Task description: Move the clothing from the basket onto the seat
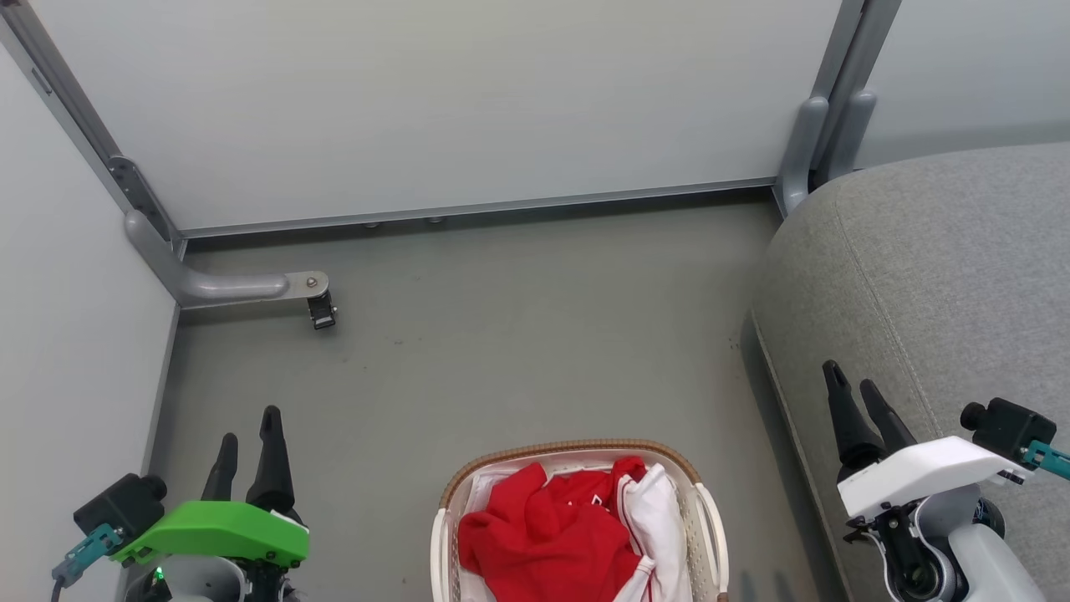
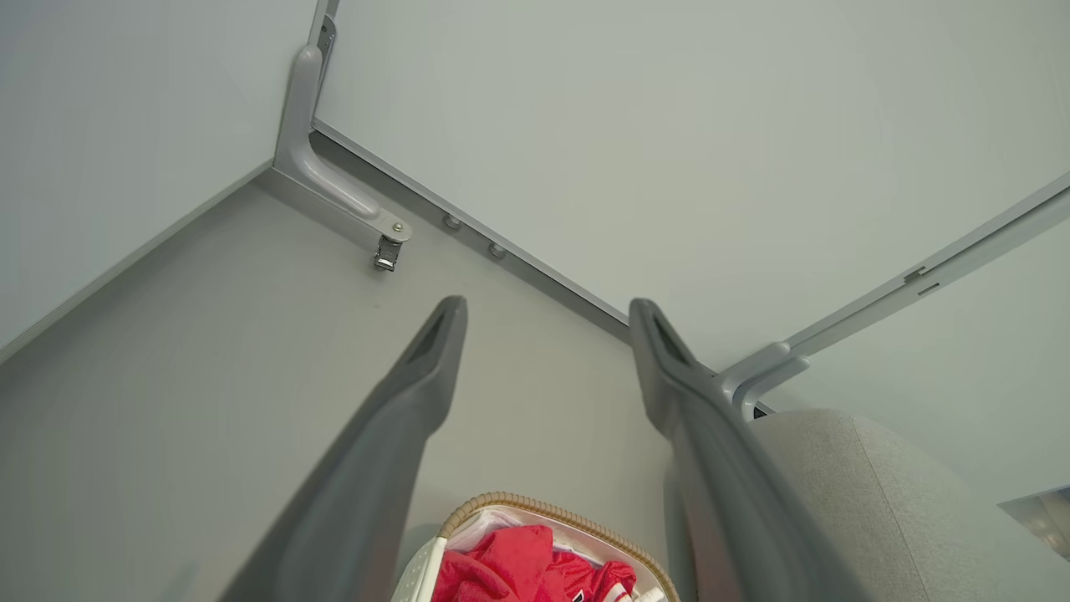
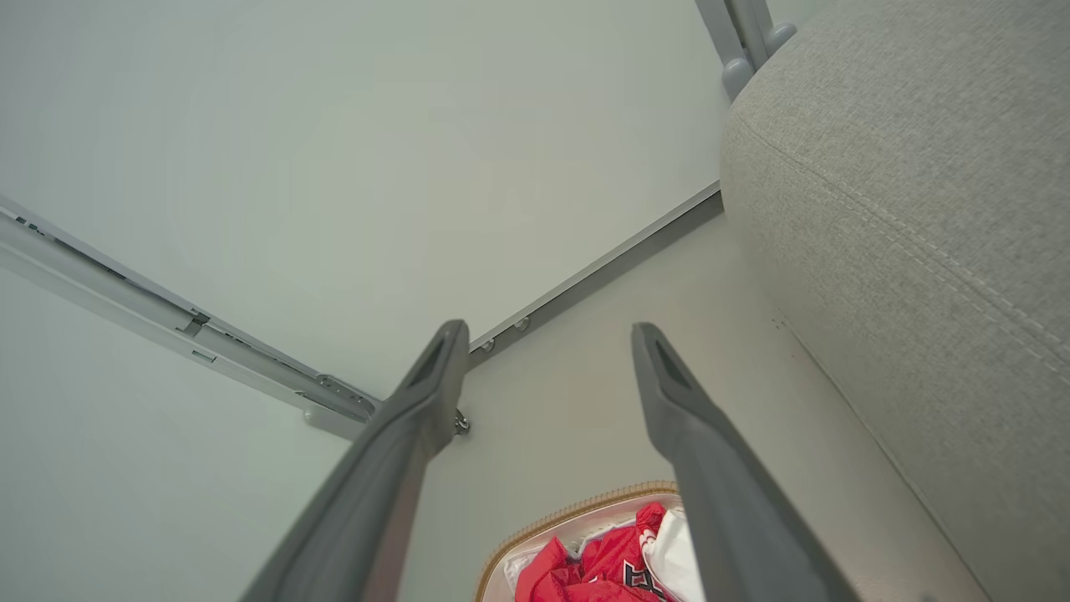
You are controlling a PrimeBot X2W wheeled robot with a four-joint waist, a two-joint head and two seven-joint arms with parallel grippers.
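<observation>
Head view: my left gripper [image 1: 249, 428] points forward at lower left, fingers spread, empty; my right gripper [image 1: 849, 378] poses likewise beside the grey sofa [image 1: 936, 267]. Between them, red-and-white clothing [image 1: 552, 535] lies bunched in the basket [image 1: 577, 449] on the floor [image 1: 501, 334].

The left arm [image 1: 213, 531] and right arm [image 1: 919, 472] hover apart, each with jaws spread wide, nothing between them, dark fingers [image 1: 272, 456] pointing forward.
</observation>
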